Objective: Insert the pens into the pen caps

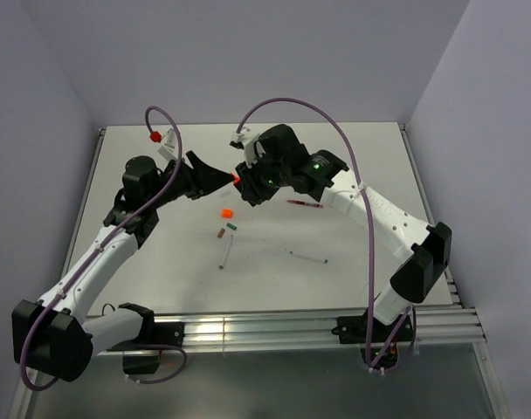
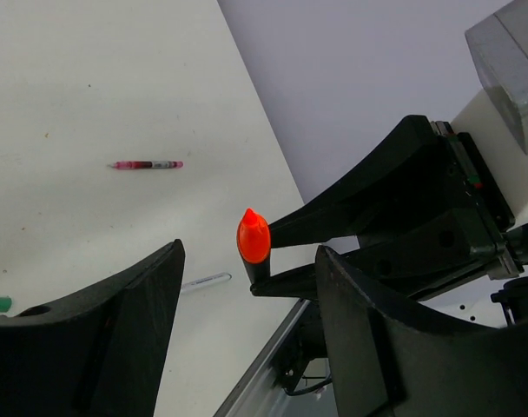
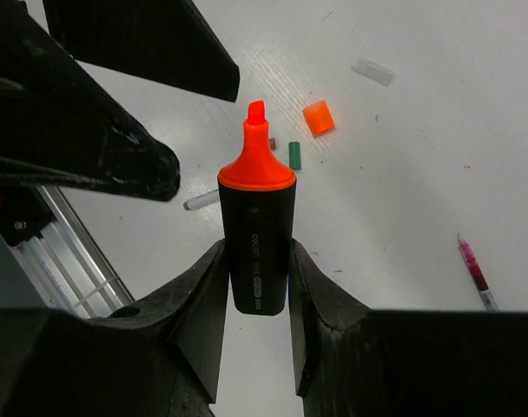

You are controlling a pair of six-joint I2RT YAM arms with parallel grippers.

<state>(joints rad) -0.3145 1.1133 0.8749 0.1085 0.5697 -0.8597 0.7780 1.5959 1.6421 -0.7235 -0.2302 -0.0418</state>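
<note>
Right wrist view: the right pincer [image 3: 257, 256] clamps a stubby black marker [image 3: 257, 221] (orange chisel tip [image 3: 256, 143] bare, uncapped). The left pincer [image 2: 247, 261] stands open facing that tip, holding nothing.

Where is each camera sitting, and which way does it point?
Top external: above and behind, looking down on the table; left arm and right arm show.
Left wrist: faces the marker; left fingers frame it.
Right wrist: looks along the marker onto the table; right fingers clamp it.
Both wrist views share the red pen.
</note>
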